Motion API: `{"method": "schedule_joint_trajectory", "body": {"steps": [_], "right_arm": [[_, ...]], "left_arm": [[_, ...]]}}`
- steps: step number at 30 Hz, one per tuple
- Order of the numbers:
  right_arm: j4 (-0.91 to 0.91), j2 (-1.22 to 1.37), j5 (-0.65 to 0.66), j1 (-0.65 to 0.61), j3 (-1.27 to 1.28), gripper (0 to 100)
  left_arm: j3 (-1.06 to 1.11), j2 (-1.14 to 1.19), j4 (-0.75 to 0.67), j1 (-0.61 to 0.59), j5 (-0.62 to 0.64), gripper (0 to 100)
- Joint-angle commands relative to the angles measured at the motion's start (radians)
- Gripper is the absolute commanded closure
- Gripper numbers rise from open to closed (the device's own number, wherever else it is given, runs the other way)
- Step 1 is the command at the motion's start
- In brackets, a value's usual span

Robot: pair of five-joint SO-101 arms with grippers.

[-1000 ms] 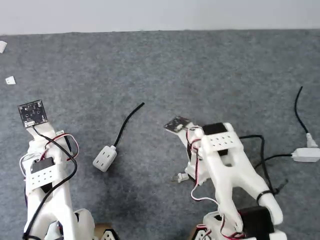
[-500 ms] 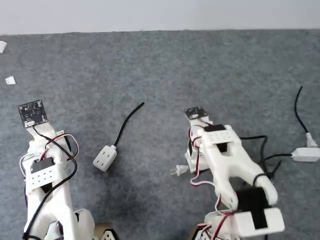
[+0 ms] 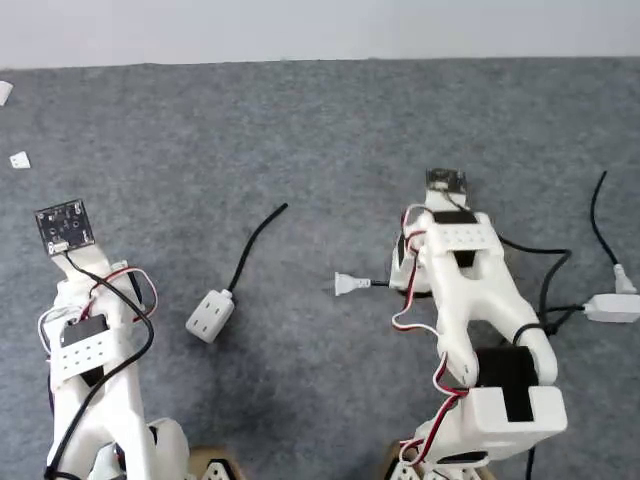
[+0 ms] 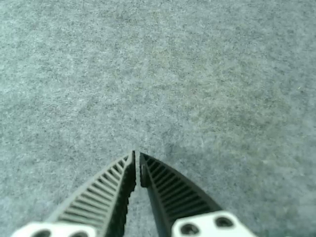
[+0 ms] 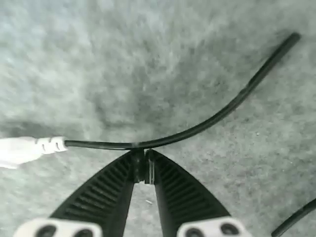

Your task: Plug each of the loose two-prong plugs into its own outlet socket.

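Grey carpet (image 3: 320, 130) to white wall (image 3: 320, 30); right gripper (image 5: 140, 155) clamped on plug cord (image 5: 212, 120); left gripper (image 4: 137, 158) together

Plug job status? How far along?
Done: nothing confirmed. A second plug sits against the edge socket; seated or not, I cannot tell. In hand: the right gripper is shut on the cord of the white plug. To do: that plug is apart from the middle socket; the left gripper is shut on nothing.
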Motion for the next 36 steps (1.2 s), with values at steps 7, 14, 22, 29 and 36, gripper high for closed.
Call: {"method": "schedule_joint_trajectory", "body": {"steps": [7, 14, 22, 29, 36], "right_arm": [[-0.061, 0.033, -0.048, -0.059, -0.086, 98.7], [-0.14, 0.045, -0.23, -0.088, -0.095, 98.6], [0.024, -0.065, -0.307, -0.219, -0.146, 98.6], [-0.01, -0.134, -0.313, -0.236, -0.138, 94.6], [0.007, -0.021, -0.425, -0.237, -0.161, 91.1]], "left_arm": [[-0.002, -0.018, -0.029, 0.003, -0.005, 98], [-0.002, -0.018, -0.029, 0.003, -0.005, 98], [-0.002, -0.018, -0.029, 0.003, -0.005, 98], [-0.002, -0.018, -0.029, 0.006, -0.005, 98], [-0.002, -0.018, -0.029, 0.006, -0.005, 98]]}}
